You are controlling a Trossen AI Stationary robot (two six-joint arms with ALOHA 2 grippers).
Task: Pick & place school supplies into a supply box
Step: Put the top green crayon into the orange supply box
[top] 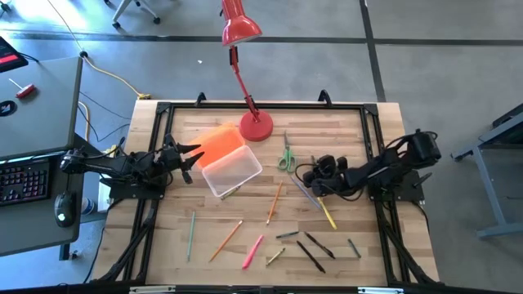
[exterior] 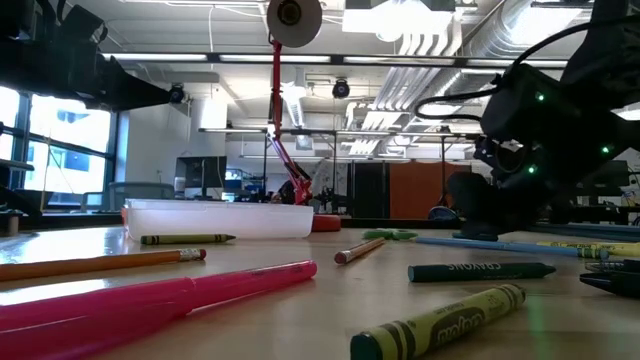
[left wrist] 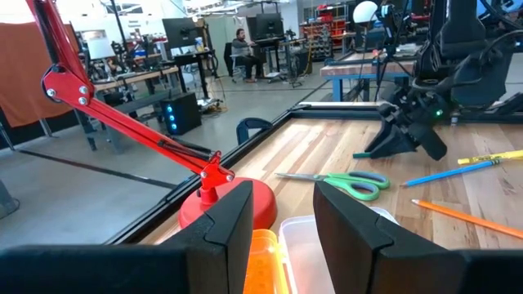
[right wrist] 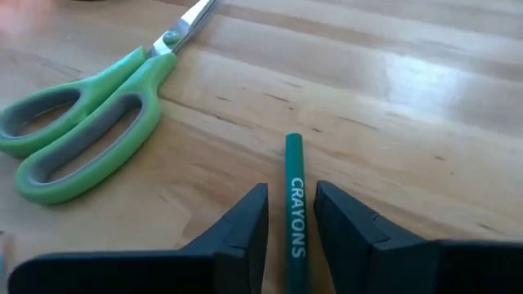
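The tabletop [top: 343, 245] is pale wood planking inside a black frame; around it lie a grey concrete floor and, to one side, a grey desk with a keyboard [top: 20, 181]. The low view looks into a workshop hall with ceiling ducts and windows.

One red desk lamp [top: 256, 125] stands at the far edge and serves here as landmark. One supply box [top: 232, 171], clear plastic and open, lies just in front of the lamp base; its orange lid [top: 217, 144] lies touching it, on the left-arm side of the base. One pair of green-handled scissors [top: 285, 155] lies just on the right-arm side of the base.

About fifteen thin supplies are scattered farther from the lamp, in front of the box: two orange pencils [top: 225, 239], one pink marker [top: 252, 251], one green stick [top: 191, 233], one yellow crayon [top: 328, 216], and several dark crayons [top: 310, 256].

The left pincer [top: 189, 157] hovers beside the lid, its fingers [left wrist: 347, 214] apart and holding nothing. The right pincer [top: 307, 175] is low beyond the scissors from the lamp, fingers [right wrist: 245, 224] slightly apart, straddling a green pencil marked CRAYONS [right wrist: 292, 214]; whether they touch it cannot be told.
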